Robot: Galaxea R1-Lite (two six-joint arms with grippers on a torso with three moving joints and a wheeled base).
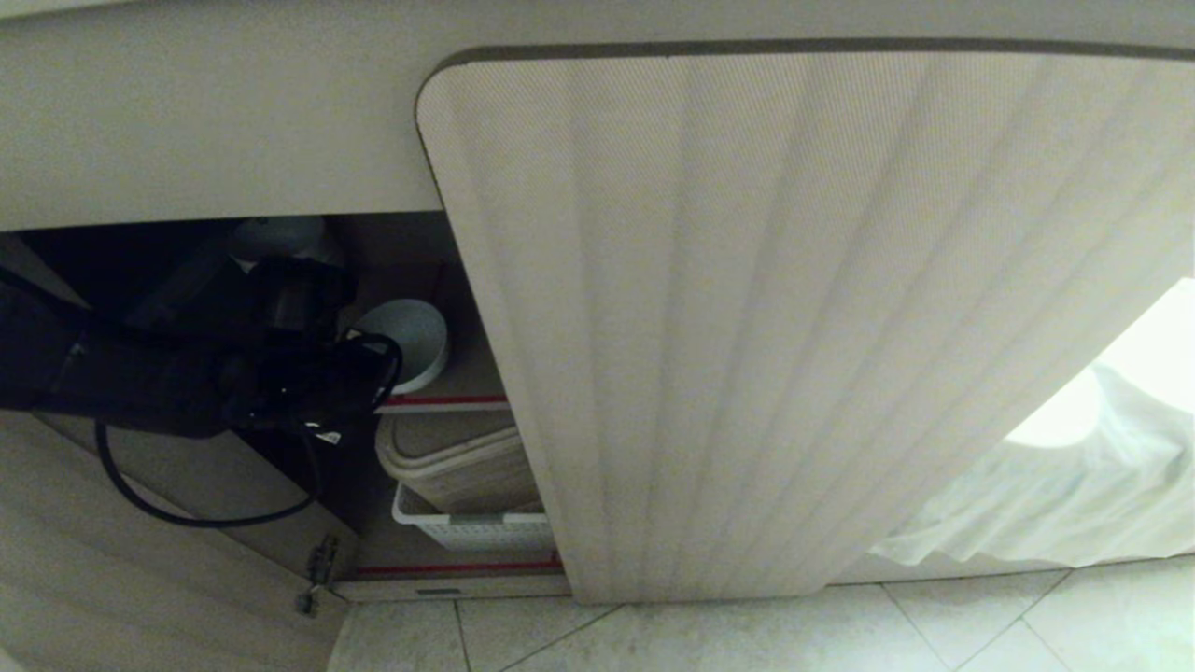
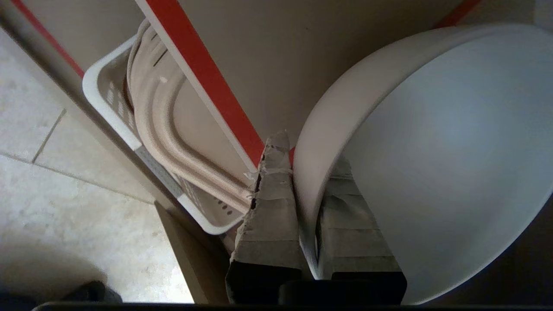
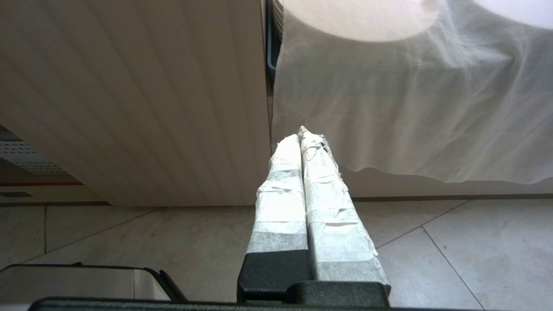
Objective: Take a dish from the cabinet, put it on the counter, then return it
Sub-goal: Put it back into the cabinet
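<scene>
Dish pinched by its rim in the left gripper, 1 taped finger outside the wall and 1 inside the bowl. Held tilted, mouth turned sideways, just over the upper shelf of the cabinet, close to that shelf's red-taped front edge. Seen from the head camera at the right of the open compartment, partly behind the dark arm. Below the shelf: a white slotted basket with beige trays stood in it.

Right gripper closed on nothing, parked low over the tiled floor, in front of the shut fluted door, beside a hanging white cloth.

Step in hand, as a judgement: either drawing the bowl out of the cabinet or carrying it back in; not possible to say which from this moment alone.

Next move calls for a steady grip on the thin rim, clearance from the taped shelf edge and the door beside it, and a levelled bowl before any set-down.
</scene>
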